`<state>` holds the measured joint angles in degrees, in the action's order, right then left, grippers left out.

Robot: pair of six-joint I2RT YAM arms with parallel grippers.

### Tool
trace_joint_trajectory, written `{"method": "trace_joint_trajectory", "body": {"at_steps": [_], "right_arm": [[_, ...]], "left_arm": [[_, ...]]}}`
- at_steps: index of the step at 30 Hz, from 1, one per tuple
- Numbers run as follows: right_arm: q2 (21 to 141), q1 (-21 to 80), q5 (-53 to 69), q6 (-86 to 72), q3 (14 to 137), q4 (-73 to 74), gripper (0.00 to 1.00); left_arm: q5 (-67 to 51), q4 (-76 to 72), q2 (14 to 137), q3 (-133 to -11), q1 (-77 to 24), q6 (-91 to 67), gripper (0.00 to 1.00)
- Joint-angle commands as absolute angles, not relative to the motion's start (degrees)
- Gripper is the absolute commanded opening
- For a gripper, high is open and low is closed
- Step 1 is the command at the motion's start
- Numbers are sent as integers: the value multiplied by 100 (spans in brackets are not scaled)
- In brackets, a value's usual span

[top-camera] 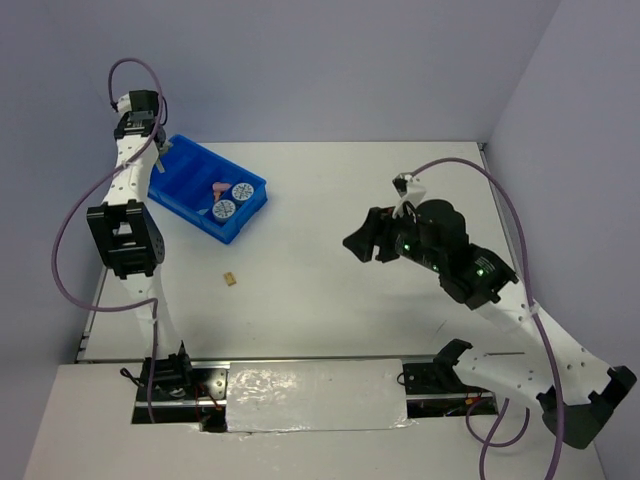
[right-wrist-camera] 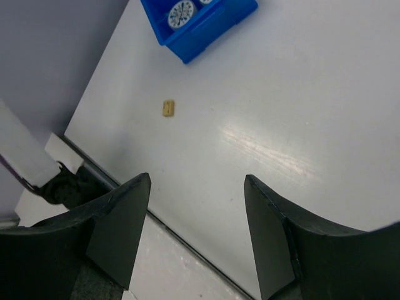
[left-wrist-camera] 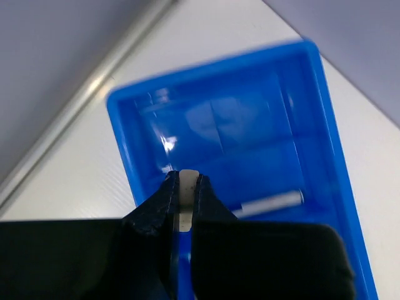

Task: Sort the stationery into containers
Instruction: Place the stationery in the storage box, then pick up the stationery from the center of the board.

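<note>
The bright blue tray [top-camera: 178,203] stands at the far left of the table. Two round white discs [top-camera: 241,192] [top-camera: 224,209] and a pink stick [top-camera: 218,188] lie in its near end. My left gripper [top-camera: 158,150] hangs over the tray's far end, shut on a pale grey block [left-wrist-camera: 189,187]. In the left wrist view a white-and-blue pen [left-wrist-camera: 272,203] lies in the tray [left-wrist-camera: 219,62] below. The tiny tan cube [top-camera: 231,279] lies on the table in front of the tray. My right gripper [top-camera: 365,243] is open and empty, held above the table at the right.
In the right wrist view, between the open fingers [right-wrist-camera: 125,212], I see the tan cube [right-wrist-camera: 169,107], the tray's corner [right-wrist-camera: 215,25] with one disc [right-wrist-camera: 181,12], and the table's near edge. Grey walls stand behind and to the right.
</note>
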<state>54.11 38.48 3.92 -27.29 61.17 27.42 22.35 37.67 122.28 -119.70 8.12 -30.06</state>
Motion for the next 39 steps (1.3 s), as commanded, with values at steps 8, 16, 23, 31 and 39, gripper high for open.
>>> {"method": "trace_joint_trajectory", "body": {"at_steps": [8, 16, 23, 31, 39], "right_arm": [[5001, 3815, 1116, -2418, 5661, 3445, 70], [5388, 3762, 1345, -2452, 5546, 3349, 70], [5712, 3674, 1406, -2435, 5730, 3340, 70], [6669, 3647, 1529, -2118, 6229, 3269, 70], [7804, 3744, 1520, -2487, 6917, 3085, 68]], "left_arm": [[3035, 2815, 12929, -12641, 887, -2892, 8], [2944, 2118, 13464, -13078, 967, -2417, 36], [2601, 1908, 13641, -12833, 1090, -2565, 69], [2121, 2714, 12608, -12753, 1046, -3672, 99], [2784, 4876, 10103, -10348, -365, -4507, 99]]}}
